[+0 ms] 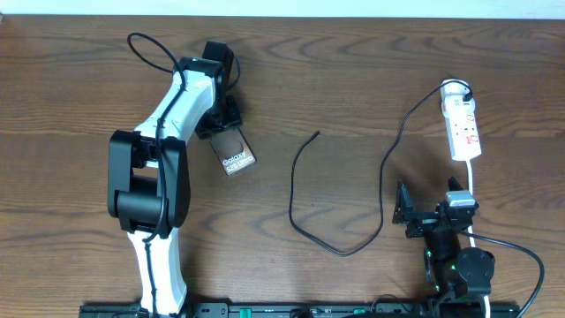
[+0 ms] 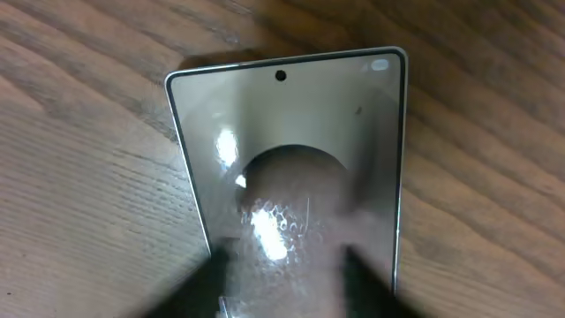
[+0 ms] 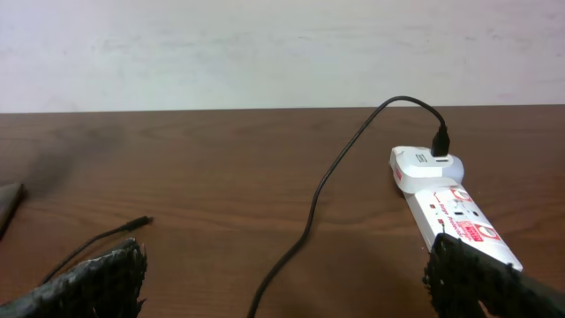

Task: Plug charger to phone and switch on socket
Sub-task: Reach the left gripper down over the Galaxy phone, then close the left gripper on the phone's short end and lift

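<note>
The phone [image 1: 236,157] lies on the wooden table with its "Galaxy" screen up, and it fills the left wrist view [image 2: 291,132]. My left gripper [image 1: 221,119] is over its far end. The fingers [image 2: 296,284] are apart, dark blurs just above the glass near the two long edges. The charger, a thin black cable [image 1: 305,168], loops across the middle, its free plug tip [image 1: 316,134] lying bare on the table [image 3: 141,223]. Its other end goes into a white adapter [image 3: 428,165] on the socket strip [image 1: 465,131]. My right gripper [image 1: 430,210] is open and empty, below the strip [image 3: 452,210].
The strip's thick white cord [image 1: 470,181] runs down past my right arm. A pale wall stands behind the far table edge [image 3: 265,110]. The cable's low loop [image 1: 344,252] lies left of my right gripper.
</note>
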Tool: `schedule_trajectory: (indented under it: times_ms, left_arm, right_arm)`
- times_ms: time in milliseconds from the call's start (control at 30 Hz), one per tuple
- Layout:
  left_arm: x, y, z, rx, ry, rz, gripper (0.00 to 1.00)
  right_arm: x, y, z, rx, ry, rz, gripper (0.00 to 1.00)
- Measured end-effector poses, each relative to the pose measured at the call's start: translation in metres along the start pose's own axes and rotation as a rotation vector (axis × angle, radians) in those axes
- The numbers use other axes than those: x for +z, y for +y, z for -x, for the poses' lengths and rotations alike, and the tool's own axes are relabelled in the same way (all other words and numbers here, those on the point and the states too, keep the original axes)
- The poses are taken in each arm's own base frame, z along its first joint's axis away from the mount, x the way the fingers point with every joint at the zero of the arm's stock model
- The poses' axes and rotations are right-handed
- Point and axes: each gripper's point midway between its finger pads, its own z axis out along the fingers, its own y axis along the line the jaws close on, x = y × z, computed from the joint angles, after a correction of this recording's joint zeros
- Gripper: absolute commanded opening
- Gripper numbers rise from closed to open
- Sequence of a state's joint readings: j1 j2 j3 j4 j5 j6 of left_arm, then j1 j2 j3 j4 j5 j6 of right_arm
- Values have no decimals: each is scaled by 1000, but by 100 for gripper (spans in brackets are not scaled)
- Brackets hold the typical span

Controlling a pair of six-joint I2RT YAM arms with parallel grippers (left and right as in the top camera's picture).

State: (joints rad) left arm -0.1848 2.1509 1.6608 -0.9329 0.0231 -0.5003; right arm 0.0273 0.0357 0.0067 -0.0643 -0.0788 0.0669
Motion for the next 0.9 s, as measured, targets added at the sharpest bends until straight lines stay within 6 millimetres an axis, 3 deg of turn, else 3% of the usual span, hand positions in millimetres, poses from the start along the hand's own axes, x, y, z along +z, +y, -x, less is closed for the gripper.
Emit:
schedule_trajectory:
  times_ms: [67,133,167,267,700,900]
  left_arm:
    - [0,0,0,4,2,2,8]
    - [0,0,0,2,2,1,49]
    - [0,0,0,2,2,1,64]
    - [0,0,0,3,2,1,88]
    - [1,-1,2,0,-9,-6,93]
    - [16,2,-5,0,-1,-1,93]
  right_arm:
    - [0,0,0,0,0,0,99]
    - [0,0,0,0,0,0,99]
    - [0,0,0,0,0,0,99]
    - [0,0,0,0,0,0,99]
    - [0,0,0,0,0,0,99]
    - [0,0,0,0,0,0,99]
